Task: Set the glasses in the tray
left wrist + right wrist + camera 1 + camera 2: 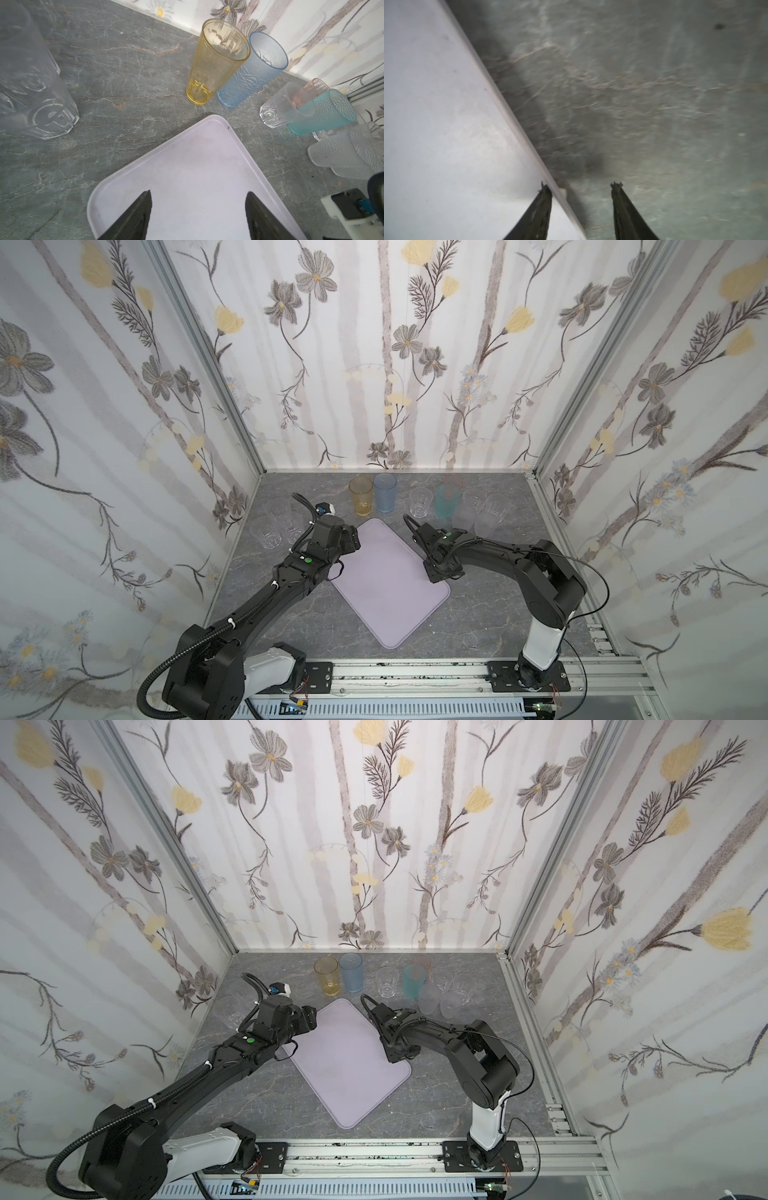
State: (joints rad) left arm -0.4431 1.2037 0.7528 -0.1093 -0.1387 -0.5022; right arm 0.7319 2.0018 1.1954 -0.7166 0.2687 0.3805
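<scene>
Top views both show the lilac tray (390, 585) bare at centre, the glasses (419, 502) upright above and left of it. Light, slick, probably brittle; take each mid-wall. Left gripper (198, 192) gapes wide, empty, over the tray; right gripper (580, 184) half-spread, empty, astride its rim.

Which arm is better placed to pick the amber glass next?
Likely left: left gripper hangs open over the tray corner, facing the amber glass; right gripper points down, straddling the tray's rim.
</scene>
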